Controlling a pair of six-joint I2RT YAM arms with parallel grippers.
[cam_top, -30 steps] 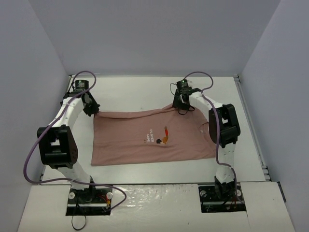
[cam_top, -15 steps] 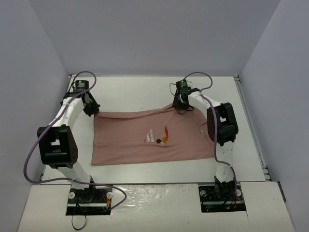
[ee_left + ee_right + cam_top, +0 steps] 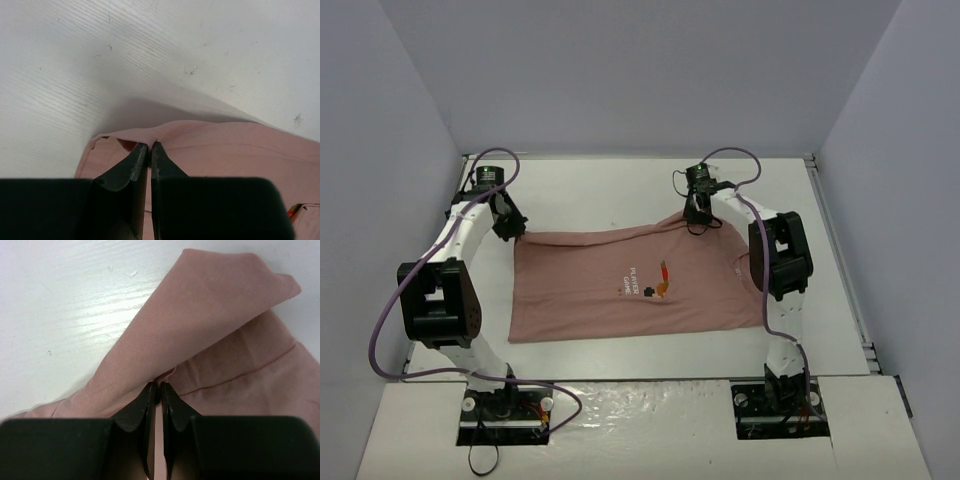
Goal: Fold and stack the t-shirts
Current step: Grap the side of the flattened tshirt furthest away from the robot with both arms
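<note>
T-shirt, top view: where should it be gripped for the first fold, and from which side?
Probably the far edge of the t-shirt, from above: it lies flat, so only an edge gives a pinchable lip. The left gripper is shut on the far left corner, the right gripper on a folded-over flap further right, spread wide enough to carry that edge nearward.

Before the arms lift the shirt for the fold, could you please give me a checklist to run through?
1. The left pincer shut on the t-shirt, far edge: ok.
2. The right pincer shut on that far edge: ok.
3. The chest graphic up, the t-shirt spread on the table: ok.
4. Cloth layers in each grip: cannot tell.
5. The right arm clear of the cloth: cannot tell; its elbow hides the t-shirt's right end from above.
</note>
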